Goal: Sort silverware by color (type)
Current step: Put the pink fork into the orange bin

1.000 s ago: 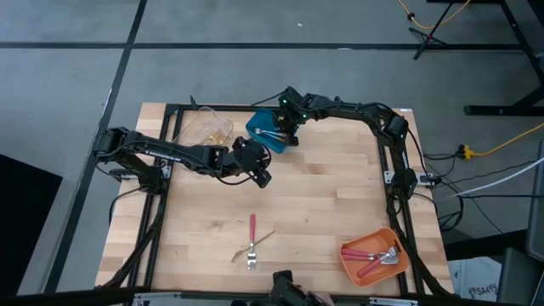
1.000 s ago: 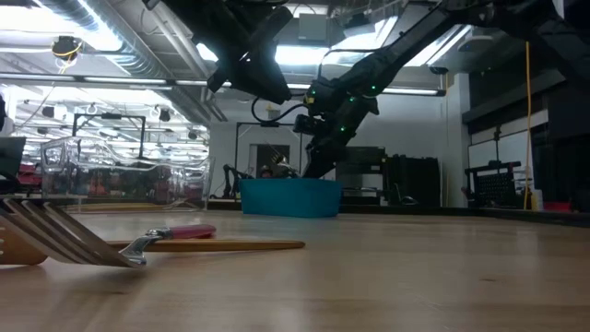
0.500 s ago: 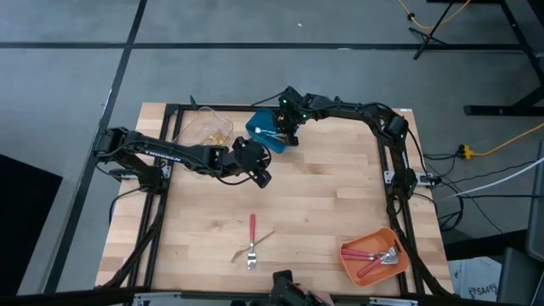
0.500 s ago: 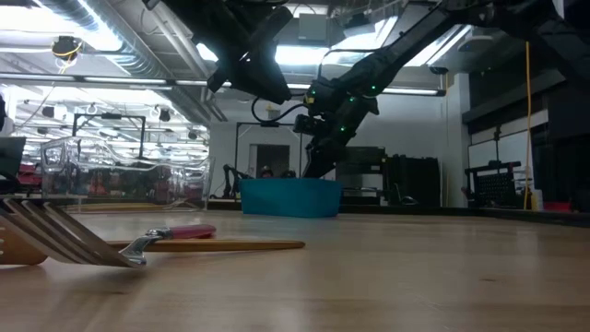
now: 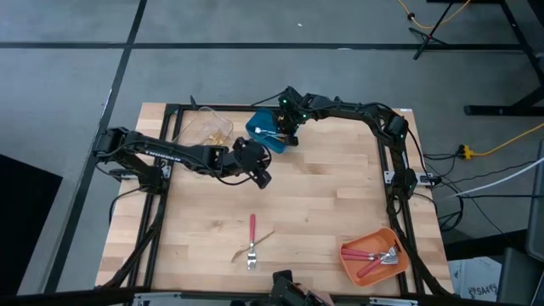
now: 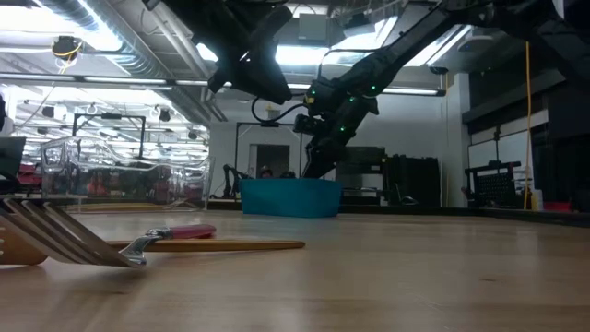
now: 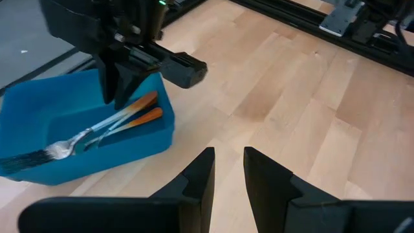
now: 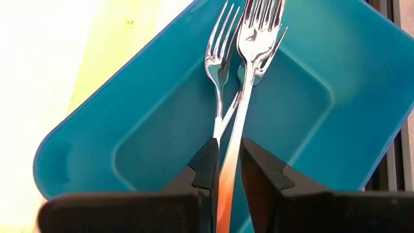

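1. Well, you'll find almost nothing changed from half a second ago: both arms, the bins and the loose cutlery sit where they were.
2. Your right gripper (image 5: 283, 129) remains over the blue bin (image 5: 258, 126) at the far middle of the table, fingers nearly closed on the orange handle of a fork (image 8: 249, 77).
3. From the right wrist, you see that fork's silver head reaching toward the bin's far end, lying over a second fork (image 8: 217, 71) in the bin.
4. From the left wrist, you can see two orange-handled forks (image 7: 107, 126) side by side inside the blue bin, the right gripper directly above their handles.
5. Your left gripper (image 5: 259, 176) hovers just near-left of the blue bin, fingers a narrow gap apart and holding nothing.
6. On the near middle of the table lie a red-handled fork (image 5: 252, 239) and a gold utensil (image 5: 253, 244), crossing each other.
7. You have red-handled pieces (image 5: 374, 254) in the orange bin (image 5: 348, 252) at the near right corner.
8. Gold pieces (image 5: 217, 133) sit in the clear bin (image 5: 192, 129) at the far left.
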Available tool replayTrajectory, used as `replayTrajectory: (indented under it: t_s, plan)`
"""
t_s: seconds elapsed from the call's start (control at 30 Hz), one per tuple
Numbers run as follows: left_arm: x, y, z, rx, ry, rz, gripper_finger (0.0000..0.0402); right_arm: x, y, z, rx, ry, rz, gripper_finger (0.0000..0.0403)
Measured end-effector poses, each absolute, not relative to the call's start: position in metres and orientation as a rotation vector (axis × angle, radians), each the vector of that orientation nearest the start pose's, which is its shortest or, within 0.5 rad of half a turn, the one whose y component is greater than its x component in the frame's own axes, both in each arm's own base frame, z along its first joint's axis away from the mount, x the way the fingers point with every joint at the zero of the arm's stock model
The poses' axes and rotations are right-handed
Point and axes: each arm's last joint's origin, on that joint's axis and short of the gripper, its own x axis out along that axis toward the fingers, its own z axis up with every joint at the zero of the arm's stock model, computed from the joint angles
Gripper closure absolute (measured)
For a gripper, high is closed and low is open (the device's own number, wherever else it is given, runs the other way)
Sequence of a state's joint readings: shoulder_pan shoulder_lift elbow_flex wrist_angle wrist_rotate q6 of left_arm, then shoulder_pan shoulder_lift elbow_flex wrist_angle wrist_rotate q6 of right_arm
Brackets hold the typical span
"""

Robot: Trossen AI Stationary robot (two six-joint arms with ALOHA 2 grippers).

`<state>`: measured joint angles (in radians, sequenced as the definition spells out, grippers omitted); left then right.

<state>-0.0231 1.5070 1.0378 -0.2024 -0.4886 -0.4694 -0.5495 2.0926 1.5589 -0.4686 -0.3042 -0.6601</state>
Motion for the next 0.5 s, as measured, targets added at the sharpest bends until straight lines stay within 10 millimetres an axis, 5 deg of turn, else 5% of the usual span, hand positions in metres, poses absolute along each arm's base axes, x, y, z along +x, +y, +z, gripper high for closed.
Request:
replayTrajectory:
  t_s: [0.5]
  plan:
    - [0.323, -0.014, 0.25, -0.429, 0.587, 0.387, 0.0325, 0.383, -0.225, 0.179, -0.195, 0.933, 0.084, 0.0349]
